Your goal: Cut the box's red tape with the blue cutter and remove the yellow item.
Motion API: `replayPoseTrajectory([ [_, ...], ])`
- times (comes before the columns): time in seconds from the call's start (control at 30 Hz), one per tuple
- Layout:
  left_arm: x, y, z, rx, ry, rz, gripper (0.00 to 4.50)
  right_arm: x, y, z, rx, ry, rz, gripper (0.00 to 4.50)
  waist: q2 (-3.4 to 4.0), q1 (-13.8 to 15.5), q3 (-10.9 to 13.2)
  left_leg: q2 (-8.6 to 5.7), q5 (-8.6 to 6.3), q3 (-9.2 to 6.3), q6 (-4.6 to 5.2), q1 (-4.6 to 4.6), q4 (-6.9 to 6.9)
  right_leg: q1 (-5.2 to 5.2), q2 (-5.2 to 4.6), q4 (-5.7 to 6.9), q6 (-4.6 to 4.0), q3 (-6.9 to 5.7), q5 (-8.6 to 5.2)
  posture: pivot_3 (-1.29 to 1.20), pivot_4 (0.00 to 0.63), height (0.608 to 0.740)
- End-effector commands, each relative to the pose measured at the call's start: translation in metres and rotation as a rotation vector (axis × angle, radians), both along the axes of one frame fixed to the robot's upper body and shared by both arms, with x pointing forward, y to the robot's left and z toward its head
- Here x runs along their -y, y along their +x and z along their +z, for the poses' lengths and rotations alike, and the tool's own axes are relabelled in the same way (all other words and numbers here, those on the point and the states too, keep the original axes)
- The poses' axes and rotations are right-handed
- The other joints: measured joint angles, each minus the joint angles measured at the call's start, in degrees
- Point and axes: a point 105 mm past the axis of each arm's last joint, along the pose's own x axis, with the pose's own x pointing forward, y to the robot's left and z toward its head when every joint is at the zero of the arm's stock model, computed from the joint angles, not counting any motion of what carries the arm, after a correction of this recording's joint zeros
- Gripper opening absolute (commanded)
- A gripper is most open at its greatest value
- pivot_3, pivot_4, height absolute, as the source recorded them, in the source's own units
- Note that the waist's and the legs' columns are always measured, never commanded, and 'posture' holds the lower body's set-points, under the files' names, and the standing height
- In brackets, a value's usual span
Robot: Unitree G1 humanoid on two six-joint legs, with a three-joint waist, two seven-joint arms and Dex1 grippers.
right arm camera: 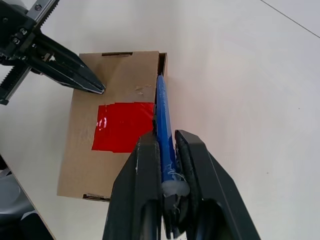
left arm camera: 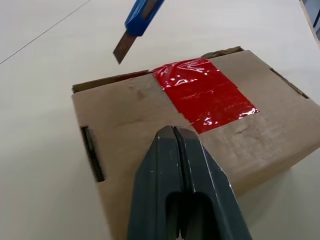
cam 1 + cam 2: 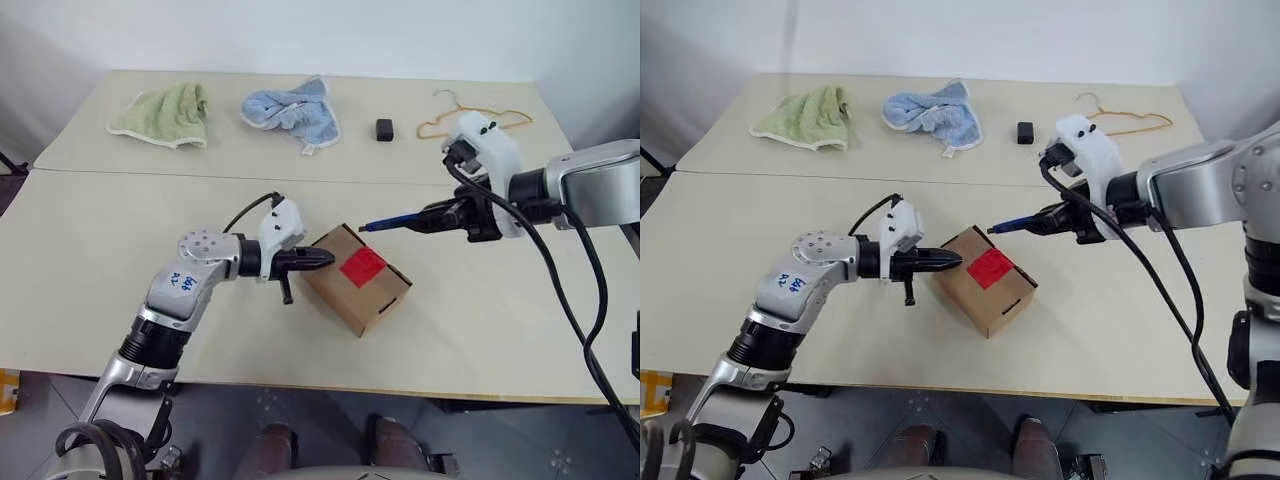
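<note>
At the far left of the table [image 3: 90, 290], near its back edge, a green towel [image 3: 165, 113] lies crumpled, and a light blue towel [image 3: 293, 108] lies to its right. In front of them the left gripper [image 3: 325, 259] reaches in from the left with its two black fingers pressed together, holding nothing. Their tips rest on the left end of the box's top, just beside the red patch.

The box [image 3: 355, 279] sits at the middle of the table, turned at an angle, its flaps down. The red tape [image 3: 364, 266] covers the middle of the top seam and looks uncut. The yellow item is not visible, the box being closed.

A small black block [image 3: 384, 128] lies near the back edge, well apart from the box. To the right, the right gripper [image 1: 168, 150] has its fingers clamped on the blue cutter [image 3: 391, 222], which points left toward the box. The bare blade hangs over the far edge of the box top, near the end of the tape, not touching the cardboard. Behind the right arm a tan wire hanger [image 3: 470, 118] lies on the table.
</note>
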Motion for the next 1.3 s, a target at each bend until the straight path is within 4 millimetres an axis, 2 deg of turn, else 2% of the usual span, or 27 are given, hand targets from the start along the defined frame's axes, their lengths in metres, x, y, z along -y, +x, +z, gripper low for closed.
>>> replayPoseTrajectory([
  [0.03,0.002,-0.003,-0.003,-0.006,0.022,-0.002,0.0,0.0,-0.003,0.009,0.045,0.014,0.012,0.17,0.0,0.02,0.0,0.0,0.0,0.0,0.0,0.0,0.0,0.0,0.0,0.01,0.0,0.0,0.0,0.0,0.15,0.74],
  [0.5,0.002,-0.002,-0.004,-0.004,0.033,0.014,0.0,-0.004,-0.002,-0.004,0.014,0.01,0.034,0.17,0.0,-0.01,0.0,0.0,0.0,0.0,-0.01,0.08,0.01,0.06,0.0,0.03,0.0,0.0,0.0,0.0,0.15,0.74],
  [0.87,0.004,-0.003,-0.005,-0.004,0.032,0.014,0.0,-0.007,-0.006,0.016,0.043,0.1,0.08,0.17,0.0,0.03,0.0,0.0,0.0,0.0,-0.01,0.08,0.01,0.06,0.0,0.03,0.0,0.01,0.0,0.0,0.15,0.74],
  [1.3,0.005,-0.004,-0.004,0.0,0.038,0.006,0.0,-0.002,0.001,-0.009,0.023,0.048,0.025,0.17,0.0,0.0,0.0,0.0,0.0,0.0,-0.01,0.08,0.01,0.06,0.0,0.03,0.0,0.01,0.0,0.0,0.15,0.74],
])
